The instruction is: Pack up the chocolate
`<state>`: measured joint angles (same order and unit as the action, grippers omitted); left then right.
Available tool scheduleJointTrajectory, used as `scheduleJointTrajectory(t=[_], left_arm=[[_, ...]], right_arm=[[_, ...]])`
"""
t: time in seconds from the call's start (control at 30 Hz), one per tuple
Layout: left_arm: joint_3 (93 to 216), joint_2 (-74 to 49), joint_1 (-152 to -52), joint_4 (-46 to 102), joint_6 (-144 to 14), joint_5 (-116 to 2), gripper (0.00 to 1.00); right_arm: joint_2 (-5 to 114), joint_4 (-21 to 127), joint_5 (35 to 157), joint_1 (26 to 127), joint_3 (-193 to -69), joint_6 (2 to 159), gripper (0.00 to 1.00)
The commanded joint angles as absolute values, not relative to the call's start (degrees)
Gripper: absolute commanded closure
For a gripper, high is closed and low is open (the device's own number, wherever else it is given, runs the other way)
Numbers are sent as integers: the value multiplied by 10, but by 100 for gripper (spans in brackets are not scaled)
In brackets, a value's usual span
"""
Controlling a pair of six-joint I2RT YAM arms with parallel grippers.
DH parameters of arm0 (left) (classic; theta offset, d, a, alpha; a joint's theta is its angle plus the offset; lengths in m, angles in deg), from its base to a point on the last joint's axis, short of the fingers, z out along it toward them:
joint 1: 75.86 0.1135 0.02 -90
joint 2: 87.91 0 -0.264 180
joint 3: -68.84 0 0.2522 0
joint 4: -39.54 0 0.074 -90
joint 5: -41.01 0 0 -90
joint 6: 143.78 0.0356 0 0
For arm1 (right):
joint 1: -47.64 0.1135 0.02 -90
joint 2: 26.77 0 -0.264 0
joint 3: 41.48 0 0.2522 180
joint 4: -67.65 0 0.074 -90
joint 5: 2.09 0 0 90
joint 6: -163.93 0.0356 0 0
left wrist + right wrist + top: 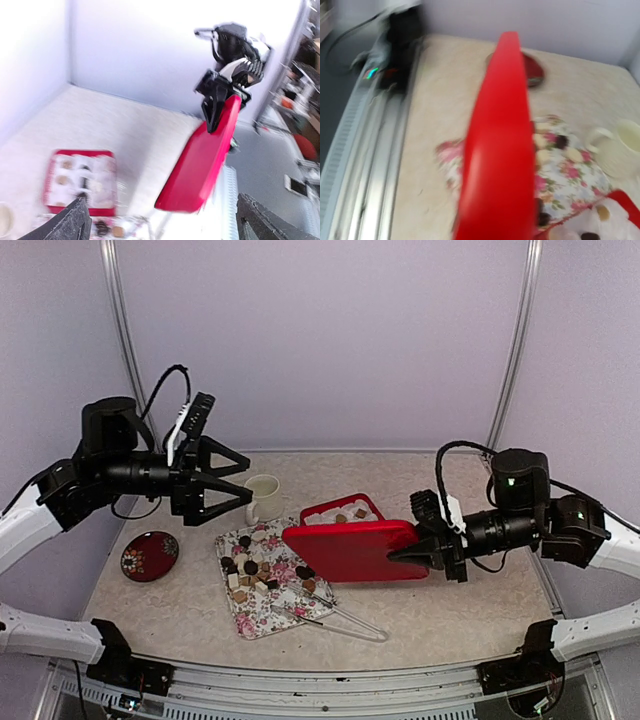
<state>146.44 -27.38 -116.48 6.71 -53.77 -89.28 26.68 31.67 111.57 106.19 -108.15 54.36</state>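
Metal tongs (335,618) lie on floral rectangular tray (255,622) of loose chocolates (250,567). Over its right edge, right gripper (398,554) clamps flat red plastic lid (350,550). Left gripper (248,478) hangs with fingers apart, up off its left side.

Red lid (500,150) fills centre, seen edge-on, blurred, held above table (435,100). Floral tray (570,185) below and right of it, carrying chocolates (561,142). Cream mug (625,150) at right, beside tray. Dark red dish (534,75) behind lid. Red box (620,196) corner bottom right, chocolates in white liners (580,225). Metal rail (365,150) along left.
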Motion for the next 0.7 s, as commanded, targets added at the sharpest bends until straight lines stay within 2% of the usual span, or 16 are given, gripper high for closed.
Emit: scheduleJointTrajectory(t=[0.0,0.23,0.33,0.37,0.47,0.67], left_arm=[[1385,-311,-1155,224,-616,-728,1],[1347,-210,-1161,283,-716,-618,7],[1370,-137,-1166,273,-752,-537,12],[1387,-108,-1171,261,-763,-502,15],[1455,-7,-1202,183,-780,-407,16],[1507,136,-1230,163,-870,-374,21]], right_arm=[[269,497,1199,935,-1061,725,100],[396,603,1350,752,-1085,900,100],[405,659,1372,688,-1077,966,100],[407,662,1373,673,-1078,975,100],[420,651,1392,632,-1080,991,100],[397,646,1413,574,-1057,999,100]])
